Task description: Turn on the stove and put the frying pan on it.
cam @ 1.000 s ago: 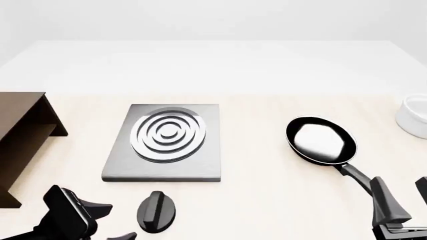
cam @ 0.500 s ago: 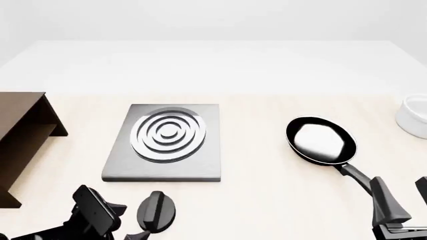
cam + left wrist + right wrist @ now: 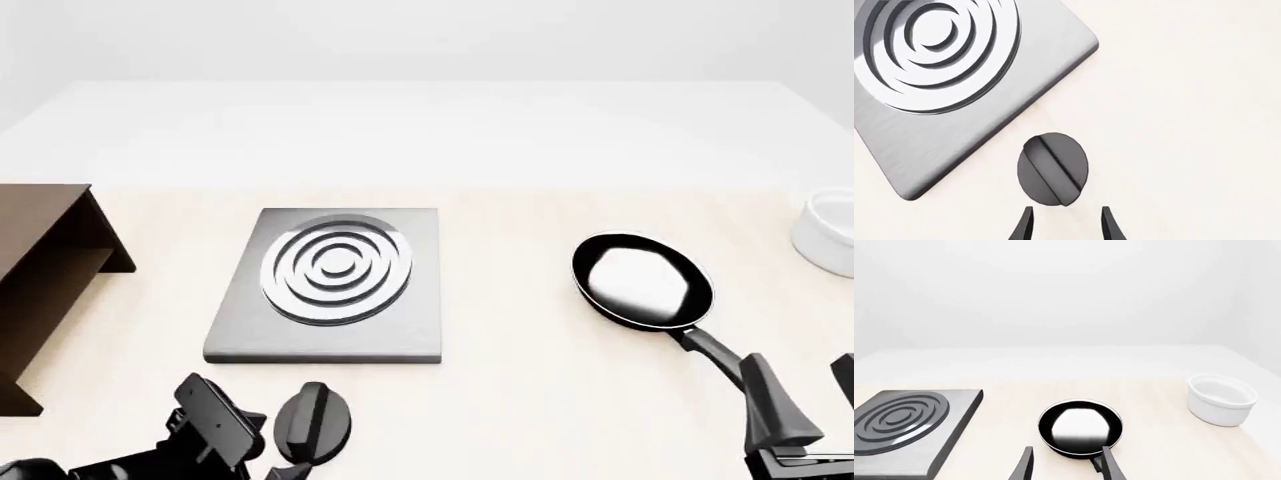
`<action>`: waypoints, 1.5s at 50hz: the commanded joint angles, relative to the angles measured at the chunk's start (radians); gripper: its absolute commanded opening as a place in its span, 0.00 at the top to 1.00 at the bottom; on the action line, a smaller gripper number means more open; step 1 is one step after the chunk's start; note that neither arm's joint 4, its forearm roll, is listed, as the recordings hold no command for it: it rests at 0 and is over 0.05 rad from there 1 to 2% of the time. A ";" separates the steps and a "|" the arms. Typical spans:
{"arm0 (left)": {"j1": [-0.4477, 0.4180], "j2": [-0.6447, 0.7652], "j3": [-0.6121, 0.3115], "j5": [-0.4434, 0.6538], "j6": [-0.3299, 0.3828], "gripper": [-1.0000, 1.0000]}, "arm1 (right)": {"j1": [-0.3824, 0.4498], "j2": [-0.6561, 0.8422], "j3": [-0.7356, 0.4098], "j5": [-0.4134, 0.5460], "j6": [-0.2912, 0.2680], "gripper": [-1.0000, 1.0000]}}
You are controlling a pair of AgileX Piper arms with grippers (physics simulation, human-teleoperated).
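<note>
The stove (image 3: 327,290) is a grey square plate with a ringed burner, left of centre on the table; it also shows in the left wrist view (image 3: 954,75) and the right wrist view (image 3: 907,422). Its black oval knob (image 3: 314,422) lies in front of it. My left gripper (image 3: 274,447) is open just left of the knob; in the left wrist view the knob (image 3: 1053,169) lies just ahead of the gripper (image 3: 1066,220). The frying pan (image 3: 641,280) sits to the right, handle toward my open right gripper (image 3: 805,392). In the right wrist view the pan (image 3: 1079,427) lies just beyond the gripper (image 3: 1067,459).
A brown wooden shelf (image 3: 47,270) stands at the left edge of the table. A white bowl (image 3: 827,235) sits at the far right, also in the right wrist view (image 3: 1221,399). The table's front edge is close behind both grippers.
My left gripper has moved right along the front of the table, closing in on the knob. The right arm, pan and stove have not moved.
</note>
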 commanded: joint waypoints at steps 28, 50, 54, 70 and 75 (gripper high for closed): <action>-0.019 0.174 0.030 -0.163 0.008 0.00 | 0.000 0.001 0.000 -0.004 0.006 0.00; -0.045 0.229 0.023 -0.201 0.011 0.00 | 0.000 0.001 0.000 -0.006 0.007 0.00; -0.048 0.246 0.021 -0.214 0.013 0.00 | -0.001 -0.001 0.000 -0.004 0.008 0.00; -0.072 0.279 0.002 -0.227 0.009 0.00 | 0.000 0.001 -0.001 -0.006 0.011 0.00; -0.076 0.303 -0.002 -0.245 0.009 0.00 | 0.000 0.001 -0.001 -0.008 0.012 0.00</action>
